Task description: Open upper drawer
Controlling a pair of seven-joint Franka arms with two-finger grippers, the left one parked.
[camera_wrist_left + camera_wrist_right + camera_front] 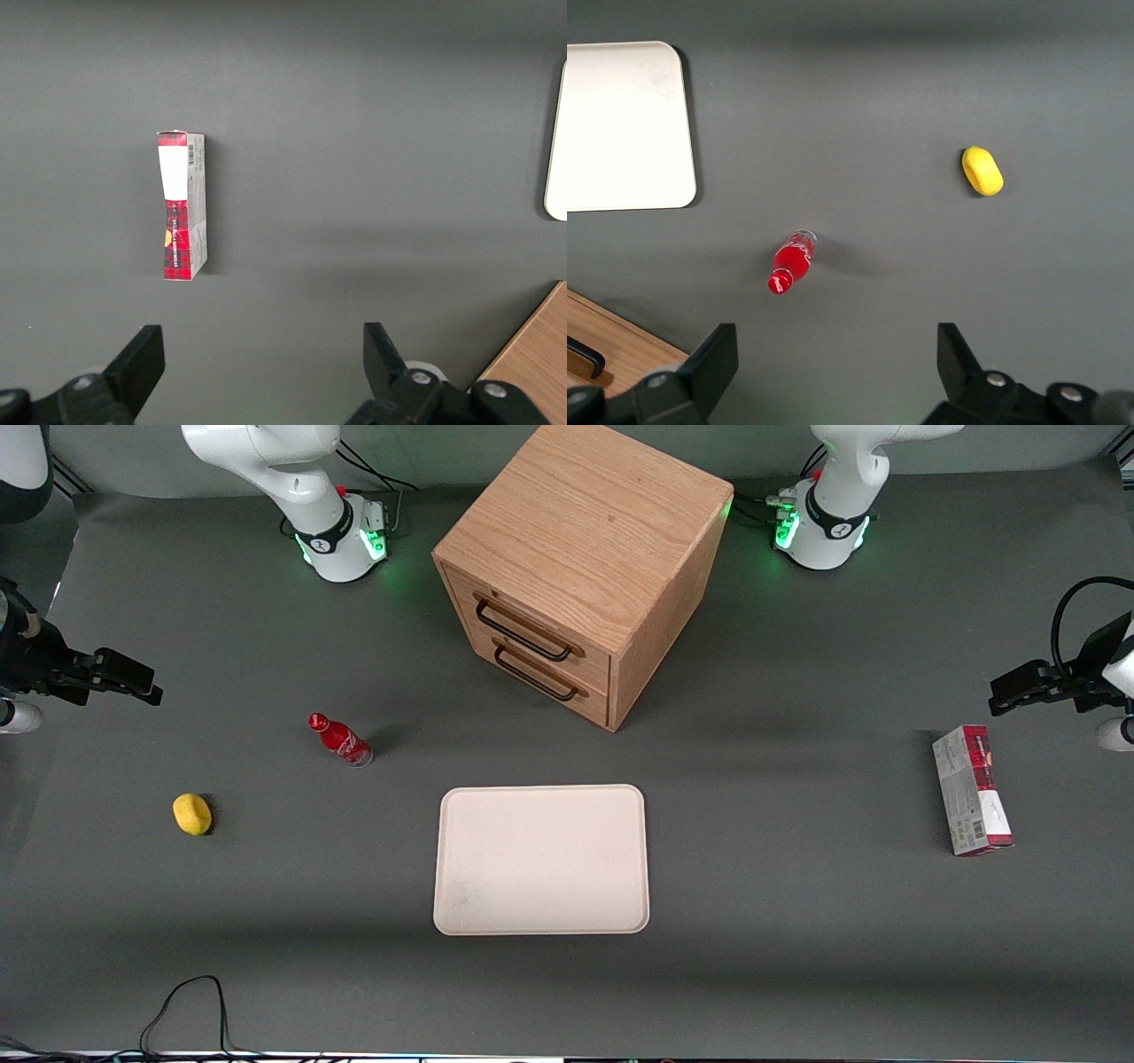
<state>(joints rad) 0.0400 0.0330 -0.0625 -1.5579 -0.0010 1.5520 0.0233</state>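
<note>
The wooden cube cabinet (585, 522) stands at the middle of the table, farther from the front camera than the tray. Its upper drawer (567, 635) is closed, with a long dark bar handle (523, 631). The identical lower drawer (576, 693) sits beneath it, also closed. My right gripper (142, 682) hangs above the table toward the working arm's end, well away from the cabinet. It is open and empty in the right wrist view (837, 354). A corner of the cabinet (620, 350) with the end of a dark handle (585, 354) shows there too.
A red bottle (341, 740) stands between my gripper and the cabinet, also in the right wrist view (793, 261). A yellow lump (192, 814) lies nearer the front camera. A cream tray (540, 859) lies in front of the cabinet. A red-and-white box (970, 788) lies toward the parked arm's end.
</note>
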